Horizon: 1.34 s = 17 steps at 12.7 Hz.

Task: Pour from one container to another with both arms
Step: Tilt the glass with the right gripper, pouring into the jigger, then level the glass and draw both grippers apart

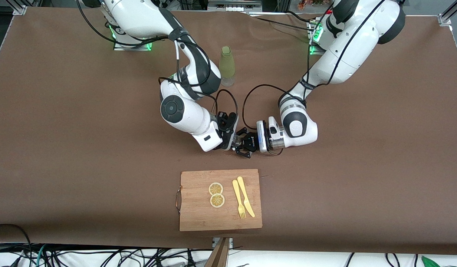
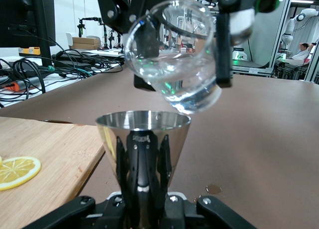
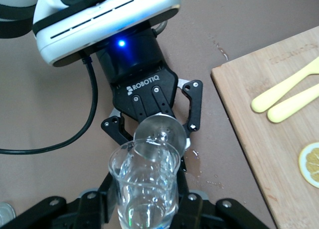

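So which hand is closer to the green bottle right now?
Right. The right hand, holding a tilted glass beaker, sits closer to the green bottle than the left hand, which holds a metal jigger.

Count: 2 lemon slices (image 1: 216, 194), 1 yellow knife (image 1: 246, 196), 1 yellow fork (image 1: 239, 198), 1 cutting board (image 1: 199, 215), 1 green bottle (image 1: 226, 66), 1 glass beaker (image 3: 144, 186), 1 steel jigger (image 2: 143, 134), 2 arms.

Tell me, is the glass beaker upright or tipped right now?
Tipped: the glass beaker leans mouth-down over the metal jigger.
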Available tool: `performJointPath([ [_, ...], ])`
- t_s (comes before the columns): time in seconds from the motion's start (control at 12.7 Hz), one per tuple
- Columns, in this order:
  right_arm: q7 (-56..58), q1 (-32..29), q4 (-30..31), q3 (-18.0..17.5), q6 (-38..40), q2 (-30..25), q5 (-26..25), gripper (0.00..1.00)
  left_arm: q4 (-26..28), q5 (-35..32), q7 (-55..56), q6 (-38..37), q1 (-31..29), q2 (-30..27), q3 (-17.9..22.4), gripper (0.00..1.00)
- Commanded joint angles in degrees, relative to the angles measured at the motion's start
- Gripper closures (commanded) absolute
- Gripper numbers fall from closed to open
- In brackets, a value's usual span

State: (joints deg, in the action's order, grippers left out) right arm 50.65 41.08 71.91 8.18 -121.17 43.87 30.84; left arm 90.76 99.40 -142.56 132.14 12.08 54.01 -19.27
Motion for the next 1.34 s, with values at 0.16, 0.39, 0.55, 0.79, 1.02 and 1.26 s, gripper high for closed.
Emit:
performJointPath([
  [0.16, 0.58, -3.36, 1.12, 0.08, 0.77, -2.73, 7.29, 0.9, -1.99, 1.85, -1.76, 0.48, 0.66, 1.1, 0.11, 1.0],
  [0.39, 11.61, -7.4, 7.43, 0.08, 0.76, -6.24, 18.25, 0.9, -1.99, 1.94, -1.67, 0.48, 0.66, 1.1, 0.11, 1.0],
  [0.55, 20.93, -10.91, 12.35, 0.08, 2.07, -8.96, 25.38, 0.9, -1.91, 2.02, -1.67, 0.48, 0.58, 0.93, 0.11, 1.0],
  [0.79, 32.2, -17.32, 15.8, 0.08, 10.05, -9.85, 30.76, 0.9, -1.73, 1.85, -1.14, 0.31, -0.3, -0.38, 0.55, 1.0],
  [1.02, 42.21, -23.48, 20.71, 0.08, 16.3, -11.43, 32.7, 0.9, -0.94, 1.24, -1.23, -0.83, -4.33, -1.27, 1.17, 1.0],
  [1.26, 53.81, -30.07, 25.02, 0.08, 24.21, -11.96, 33.5, 0.9, -0.59, -2.45, -1.06, -6.52, -8.9, -1.97, 2.74, 1.0],
])
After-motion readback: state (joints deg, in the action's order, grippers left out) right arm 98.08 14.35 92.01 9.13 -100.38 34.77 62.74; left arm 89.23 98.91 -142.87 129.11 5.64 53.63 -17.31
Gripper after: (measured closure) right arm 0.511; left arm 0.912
